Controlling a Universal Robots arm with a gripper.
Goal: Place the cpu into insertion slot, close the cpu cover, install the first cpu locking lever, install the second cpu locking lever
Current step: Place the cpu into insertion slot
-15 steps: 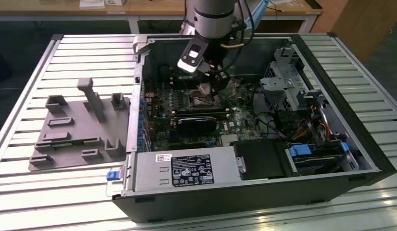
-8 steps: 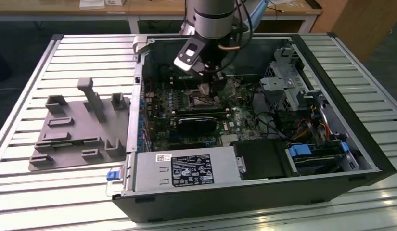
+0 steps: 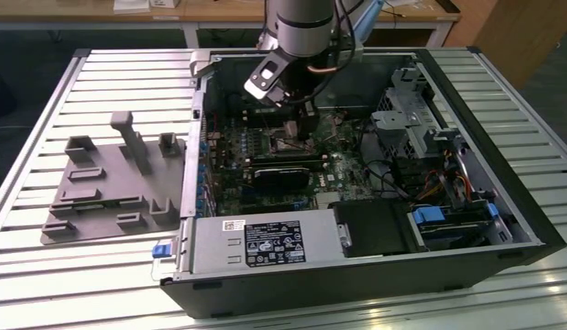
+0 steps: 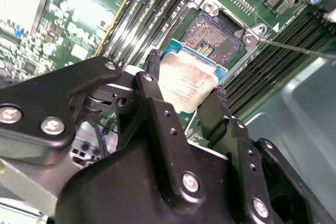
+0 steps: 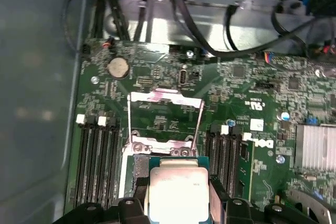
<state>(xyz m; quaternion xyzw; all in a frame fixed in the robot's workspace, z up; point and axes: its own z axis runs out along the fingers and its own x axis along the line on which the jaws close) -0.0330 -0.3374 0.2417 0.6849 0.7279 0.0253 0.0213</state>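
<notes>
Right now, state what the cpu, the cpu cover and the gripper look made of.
The cpu: dull silver-grey metal top, soft sheen, on a green board edge. The cpu cover: thin bare metal frame, probably steel, glinting under light. The gripper, shut on the cpu: matte black, metal or plastic unclear, with shiny screws.

slatted metal table; wooden desk behind; dark floor beneath

The insertion slot lies uncovered and open from above, just past the cpu. On 2 sides, memory slots flank it. The cpu cover stands open beyond it. A locking lever juts out from 1 corner.
</notes>
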